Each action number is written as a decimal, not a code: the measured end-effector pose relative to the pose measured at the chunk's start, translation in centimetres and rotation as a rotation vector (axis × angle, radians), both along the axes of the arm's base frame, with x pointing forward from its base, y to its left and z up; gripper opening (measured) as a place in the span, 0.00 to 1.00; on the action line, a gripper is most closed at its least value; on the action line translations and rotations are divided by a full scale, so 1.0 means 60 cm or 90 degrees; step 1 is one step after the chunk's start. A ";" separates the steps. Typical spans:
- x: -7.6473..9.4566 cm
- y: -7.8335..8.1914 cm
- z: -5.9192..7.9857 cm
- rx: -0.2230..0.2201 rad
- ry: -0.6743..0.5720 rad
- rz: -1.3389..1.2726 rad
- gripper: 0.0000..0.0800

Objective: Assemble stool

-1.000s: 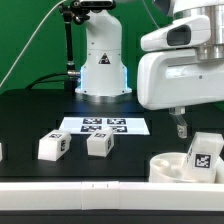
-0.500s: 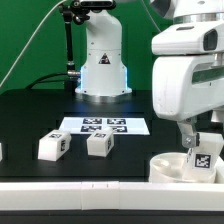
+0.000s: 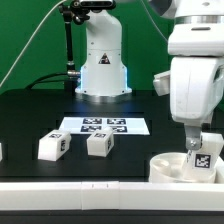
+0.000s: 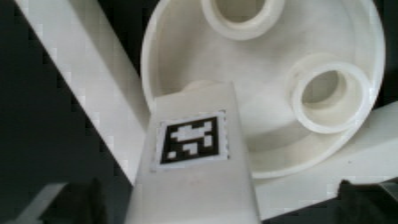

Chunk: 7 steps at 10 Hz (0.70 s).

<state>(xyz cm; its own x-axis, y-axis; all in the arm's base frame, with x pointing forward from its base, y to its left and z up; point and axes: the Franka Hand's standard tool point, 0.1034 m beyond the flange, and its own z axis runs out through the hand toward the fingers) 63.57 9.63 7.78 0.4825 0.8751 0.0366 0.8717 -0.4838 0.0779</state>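
Observation:
The round white stool seat point(image 3: 170, 168) lies at the exterior view's right, by the front rail. One tagged leg point(image 3: 204, 155) leans at a slant on it. My gripper point(image 3: 205, 145) hangs open right over that leg, one finger on each side, neither touching it. In the wrist view the leg point(image 4: 192, 150) runs between the dark fingertips point(image 4: 365, 200), with the seat point(image 4: 214, 80) and two of its sockets behind it. Two more tagged legs point(image 3: 52, 146) point(image 3: 99, 144) lie loose on the black table, left of the middle.
The marker board point(image 3: 103, 126) lies flat in front of the robot base point(image 3: 103, 65). A long white border rail point(image 3: 80, 190) runs along the front edge; in the wrist view the rail point(image 4: 80, 70) passes beside the seat.
My gripper has turned above the leg on the seat. Its jaws have stayed open. The loose legs have not moved.

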 end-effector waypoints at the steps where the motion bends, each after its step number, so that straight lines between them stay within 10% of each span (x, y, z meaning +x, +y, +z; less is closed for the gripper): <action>1: 0.000 0.000 0.000 0.000 0.000 0.000 0.66; 2: 0.000 -0.001 0.000 0.000 0.000 -0.001 0.49; 7: 0.009 -0.015 0.000 0.019 -0.024 -0.133 0.43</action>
